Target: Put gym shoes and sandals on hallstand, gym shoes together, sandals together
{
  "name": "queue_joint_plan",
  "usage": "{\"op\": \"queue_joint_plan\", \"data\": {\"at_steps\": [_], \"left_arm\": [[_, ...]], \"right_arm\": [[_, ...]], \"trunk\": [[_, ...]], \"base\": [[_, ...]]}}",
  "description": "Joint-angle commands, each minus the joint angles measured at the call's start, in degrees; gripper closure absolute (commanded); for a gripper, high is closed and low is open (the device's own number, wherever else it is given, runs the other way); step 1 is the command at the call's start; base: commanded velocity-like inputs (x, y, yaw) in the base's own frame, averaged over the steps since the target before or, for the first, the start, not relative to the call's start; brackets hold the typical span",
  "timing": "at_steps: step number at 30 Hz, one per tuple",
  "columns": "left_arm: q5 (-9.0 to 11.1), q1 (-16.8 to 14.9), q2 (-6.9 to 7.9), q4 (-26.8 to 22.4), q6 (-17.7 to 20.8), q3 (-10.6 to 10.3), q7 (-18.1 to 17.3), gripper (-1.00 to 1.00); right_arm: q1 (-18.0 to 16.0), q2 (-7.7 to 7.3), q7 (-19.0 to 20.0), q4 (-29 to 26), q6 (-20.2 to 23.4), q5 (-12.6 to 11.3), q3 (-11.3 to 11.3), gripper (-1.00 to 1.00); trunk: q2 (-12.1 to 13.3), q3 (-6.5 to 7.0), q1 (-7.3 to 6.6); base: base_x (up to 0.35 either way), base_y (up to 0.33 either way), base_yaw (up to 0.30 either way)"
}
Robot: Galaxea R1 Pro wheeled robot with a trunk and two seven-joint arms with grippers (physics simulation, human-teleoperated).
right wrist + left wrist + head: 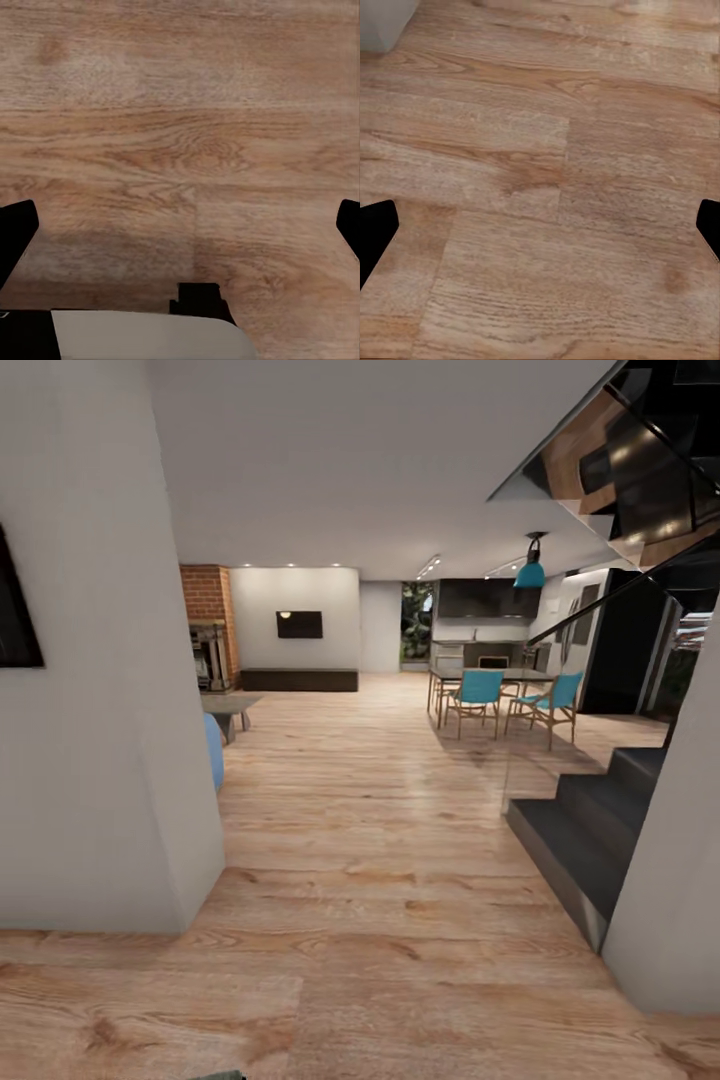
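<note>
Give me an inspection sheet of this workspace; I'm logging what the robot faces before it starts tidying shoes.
Surface: wood plank floor, bare where seen.
Job's things: nothing seen.
Clutter: nothing seen.
Grippers: left gripper and right gripper both open, fingers wide apart, empty, hanging over the floor.
Cables: nothing seen.
Surroundings: white wall corner at left, dark stairs at right, dining table with blue chairs, teal pendant lamp, brick fireplace in the far room.

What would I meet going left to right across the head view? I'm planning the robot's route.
White wall → brick fireplace → wall-mounted TV → teal dining chairs → dark staircase, all standing on the wood floor.
</note>
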Motion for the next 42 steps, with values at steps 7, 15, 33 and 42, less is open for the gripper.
{"op": "queue_joint_plan", "data": {"at_steps": [7, 15, 33, 42], "left_arm": [[5.61, 0.00, 0.59, -0.16, -0.23, 0.36, -0.08, -1.00], [6.18, 0.02, 1.16, -0.10, -0.24, 0.36, -0.08, -1.00], [6.21, 0.02, 1.19, -0.12, -0.24, 0.28, -0.08, -1.00], [6.22, 0.02, 1.19, -0.08, -0.24, 0.28, -0.08, -1.00]], "right_arm": [[-0.02, 0.07, -0.01, -0.07, -2.08, 0.08, 0.21, -1.00], [-0.02, 0.07, -0.15, 0.17, -2.69, 0.05, 0.23, -1.00], [-0.02, 0.14, -0.18, 0.29, -2.72, 0.04, 0.24, -1.00], [-0.02, 0.12, -0.18, 0.29, -2.72, 0.04, 0.24, -1.00]], "trunk": [[-2.85, -0.78, 1.54], [-6.06, -1.56, 3.30], [-13.28, -3.30, 7.25], [-16.89, -4.20, 9.23]], "base": [[0.000, 0.000, 0.166], [0.000, 0.000, 0.137], [0.000, 0.000, 0.135], [0.000, 0.000, 0.164]]}}
